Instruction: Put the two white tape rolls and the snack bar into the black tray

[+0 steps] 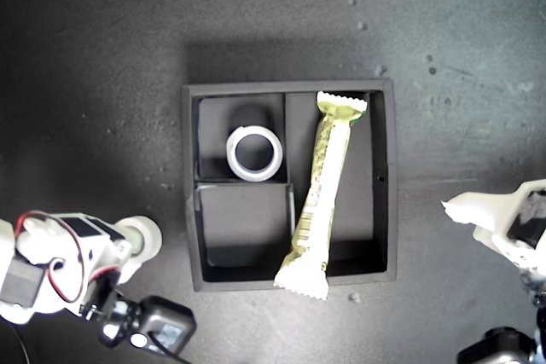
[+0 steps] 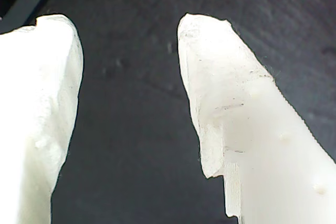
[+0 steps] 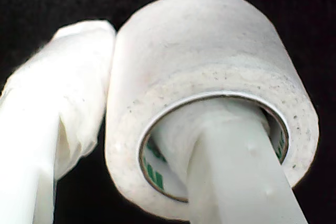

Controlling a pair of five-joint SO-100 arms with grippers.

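Clearly my second gripper [image 3: 157,145] grips the last tape roll [image 1: 145,236] through its core for carrying to the black tray [image 1: 192,185], while my first gripper's [image 2: 131,103] fingers hang parted and empty.

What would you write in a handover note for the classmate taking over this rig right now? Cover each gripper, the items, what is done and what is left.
My first gripper: open, holding nothing, over bare table at the exterior view's right.
My second gripper: shut on the second tape roll, one finger through its core, outside the black tray at the exterior view's lower left.
Done: first tape roll lies in a small compartment; snack bar is in the long compartment, one end overhanging the wall.
Left: bring the held roll into the tray.
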